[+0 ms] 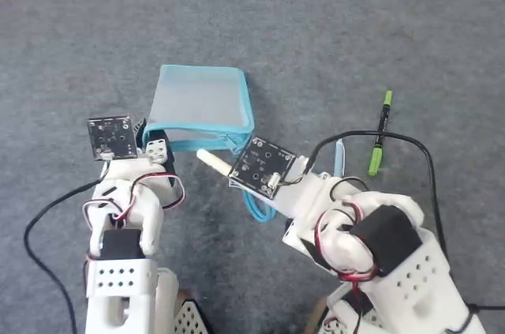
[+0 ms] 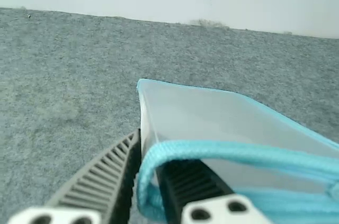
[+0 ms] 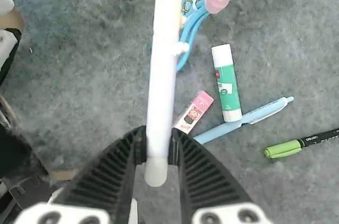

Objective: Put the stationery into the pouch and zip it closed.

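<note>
Grey felt table (image 1: 79, 50) under both arms. Pouch (image 2: 212, 123), translucent with teal trim, mouth open toward arms. Left gripper (image 2: 147, 152) fingers pinched on its rim corner, one inside, one outside. Right gripper (image 3: 157, 139) clamped narrow around white pen (image 3: 164, 65). Pen sticks out ahead of fingertips, tip near pouch mouth. Blue pen (image 3: 243, 121), green marker (image 3: 302, 144), glue stick (image 3: 226, 83) and pink eraser (image 3: 193, 112) loose on table ahead of right gripper, beside held pen. Eraser nearest fingertips.
</note>
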